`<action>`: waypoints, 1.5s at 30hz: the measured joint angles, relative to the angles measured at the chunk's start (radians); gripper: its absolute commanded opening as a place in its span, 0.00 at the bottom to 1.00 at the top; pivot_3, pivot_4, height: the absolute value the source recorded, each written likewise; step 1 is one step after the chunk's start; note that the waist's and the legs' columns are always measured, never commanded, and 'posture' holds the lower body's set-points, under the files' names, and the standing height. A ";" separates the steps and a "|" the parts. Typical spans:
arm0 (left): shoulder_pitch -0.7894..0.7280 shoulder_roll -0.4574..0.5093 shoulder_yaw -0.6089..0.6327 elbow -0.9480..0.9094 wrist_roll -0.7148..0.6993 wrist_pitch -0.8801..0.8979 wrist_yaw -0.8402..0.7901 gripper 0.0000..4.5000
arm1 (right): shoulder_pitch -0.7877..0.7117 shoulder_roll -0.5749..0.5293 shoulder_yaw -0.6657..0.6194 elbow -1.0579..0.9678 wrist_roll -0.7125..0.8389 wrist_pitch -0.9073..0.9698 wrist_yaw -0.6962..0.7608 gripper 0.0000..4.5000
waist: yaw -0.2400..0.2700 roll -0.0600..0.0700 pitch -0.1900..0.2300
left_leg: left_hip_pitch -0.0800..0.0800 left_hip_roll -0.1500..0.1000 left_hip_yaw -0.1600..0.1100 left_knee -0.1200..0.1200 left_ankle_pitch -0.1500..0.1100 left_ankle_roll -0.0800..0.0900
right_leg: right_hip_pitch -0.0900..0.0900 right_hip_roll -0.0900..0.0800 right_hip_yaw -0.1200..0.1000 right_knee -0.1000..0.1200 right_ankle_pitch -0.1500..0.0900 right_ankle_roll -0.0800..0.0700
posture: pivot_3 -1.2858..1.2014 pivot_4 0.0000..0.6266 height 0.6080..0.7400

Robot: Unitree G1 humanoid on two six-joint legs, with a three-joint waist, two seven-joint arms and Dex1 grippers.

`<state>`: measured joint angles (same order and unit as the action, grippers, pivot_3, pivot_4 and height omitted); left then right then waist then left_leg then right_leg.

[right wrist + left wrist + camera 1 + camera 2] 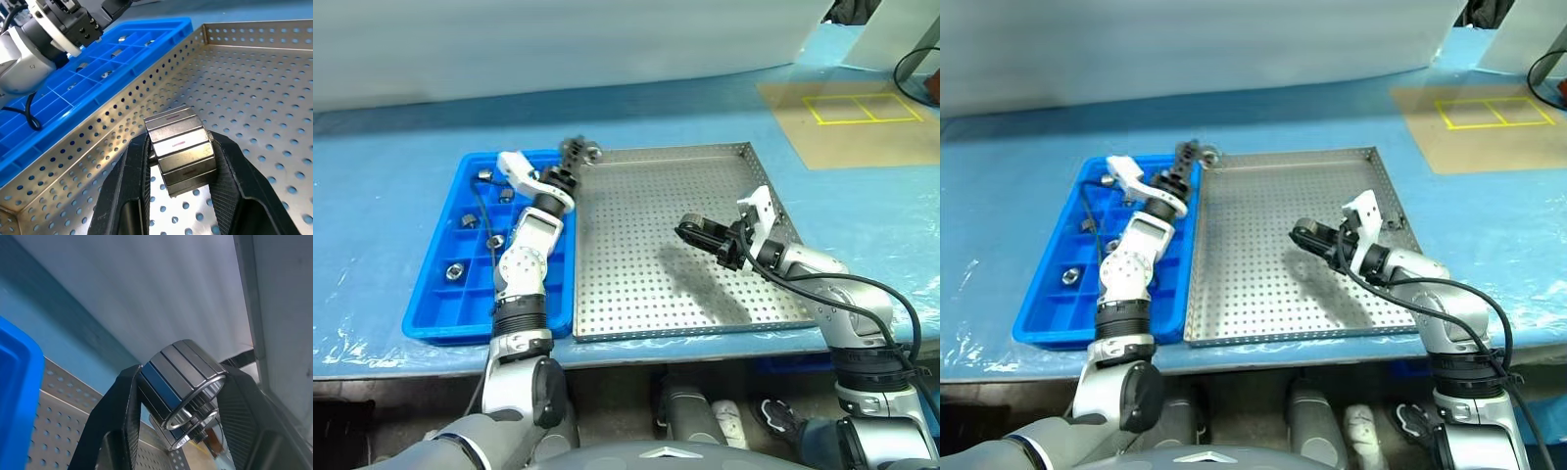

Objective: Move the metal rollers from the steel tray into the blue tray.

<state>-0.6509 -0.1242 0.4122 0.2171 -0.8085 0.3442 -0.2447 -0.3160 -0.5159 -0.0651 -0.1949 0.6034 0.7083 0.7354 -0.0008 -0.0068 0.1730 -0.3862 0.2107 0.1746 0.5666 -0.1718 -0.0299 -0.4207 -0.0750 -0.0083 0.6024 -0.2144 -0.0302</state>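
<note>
Left gripper (576,152), clamped on a roller (182,382), is raised above the far rim where the blue tray (431,315) meets the steel tray (636,313). Right gripper (688,231), clamped on another roller (180,149), hovers over the steel tray's bare floor. More rollers (469,220) sit in blue compartments

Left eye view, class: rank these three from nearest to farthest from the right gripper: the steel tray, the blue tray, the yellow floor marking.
1. steel tray: directly beneath the right gripper.
2. blue tray: beyond the steel tray's left rim.
3. yellow floor marking: far corner, to the right.
</note>
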 measured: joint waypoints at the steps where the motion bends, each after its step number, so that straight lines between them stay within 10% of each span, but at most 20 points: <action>1: -0.001 -0.002 -0.001 0.006 0.003 -0.010 0.003 0.42 | -0.004 0.001 0.000 0.000 0.000 -0.001 0.002 0.26 | 0.004 0.000 0.000 | 0.000 -0.001 0.000 0.000 0.000 0.001 | 0.000 0.000 0.000 0.000 0.000 0.000 | 0.42 0.24 1.00; 23: 0.041 0.046 -0.100 -0.079 -0.138 0.267 -0.056 0.42 | -0.018 -0.015 0.054 0.029 -0.098 -0.057 0.033 0.26 | 0.015 -0.001 0.000 | 0.002 0.001 0.000 0.001 0.001 -0.001 | 0.000 0.001 0.001 0.003 0.000 0.000 | 0.42 0.24 1.00; 30: 0.055 0.054 -0.110 -0.111 -0.169 0.333 -0.067 0.42 | 0.002 -0.034 0.114 0.049 -0.171 -0.088 0.057 0.84 | 0.015 -0.001 0.000 | 0.002 0.001 0.000 0.002 0.000 -0.001 | 0.000 0.000 0.001 0.003 0.000 0.000 | 0.42 0.24 1.00; 45: 0.080 0.120 -0.147 -0.107 -0.265 0.630 -0.078 0.42 | -0.093 0.072 -0.003 0.063 -0.034 -0.043 0.004 0.84 | 0.015 -0.001 0.000 | 0.002 0.001 0.000 0.002 0.001 -0.002 | 0.000 0.001 0.001 0.004 0.000 0.000 | 0.42 0.24 1.00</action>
<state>-0.5709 -0.0044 0.2651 0.1105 -1.0734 0.9745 -0.3223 -0.4092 -0.4434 -0.0681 -0.1315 0.5690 0.6656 0.7398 0.0144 -0.0074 0.1734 -0.3841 0.2112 0.1749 0.5682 -0.1706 -0.0321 -0.4210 -0.0745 -0.0075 0.6063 -0.2144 -0.0304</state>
